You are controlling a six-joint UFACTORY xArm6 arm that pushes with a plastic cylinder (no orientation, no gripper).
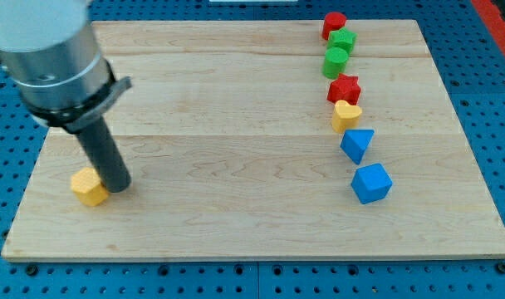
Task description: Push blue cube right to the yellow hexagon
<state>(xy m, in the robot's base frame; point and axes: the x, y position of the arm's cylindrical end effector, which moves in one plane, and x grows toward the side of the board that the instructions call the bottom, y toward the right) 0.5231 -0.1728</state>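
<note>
The blue cube (371, 183) lies at the view's lower right of the wooden board. The yellow hexagon (88, 188) lies at the view's lower left. My tip (117, 186) rests on the board right against the hexagon's right side, far to the left of the blue cube. The dark rod rises from the tip up into the grey arm body at the view's top left.
A column of blocks runs down the view's right side: a red block (334, 24), a green star (343, 41), a green cylinder (335, 61), a red star (344, 89), a yellow heart (346, 115), and a blue triangle (356, 144) just above the blue cube.
</note>
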